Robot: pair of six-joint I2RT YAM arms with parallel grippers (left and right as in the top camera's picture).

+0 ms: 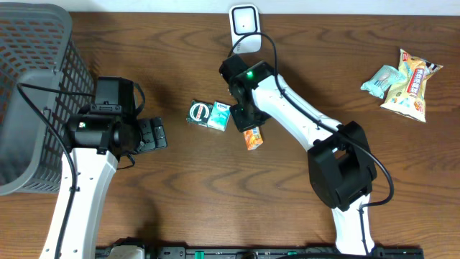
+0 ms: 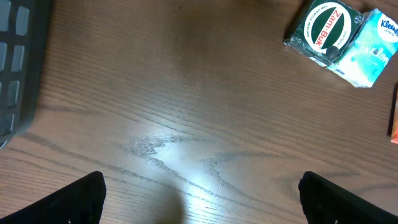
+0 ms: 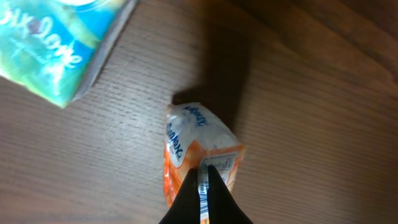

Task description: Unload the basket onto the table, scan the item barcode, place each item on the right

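Pinching the crimped end of the orange packet, the right claw was shut thin on it. We judged that an end grip left the faces free to turn toward the white scanner at the far edge of the desk. The packet sat just beside the tissue pack, resting on the wood or barely off it; we couldn't tell which. It was soft glossy film, puffed and pillow-shaped, with a small white printed panel near the grip — maybe the barcode, too blurred to say. The left claw hung wide apart over bare wood grain, holding nothing, likely parked out of the way. The Zam-Buk box was rigid card, square-edged, butted against the tissue pack. A grey mesh basket stood at the left — crinkly snack bags far right.
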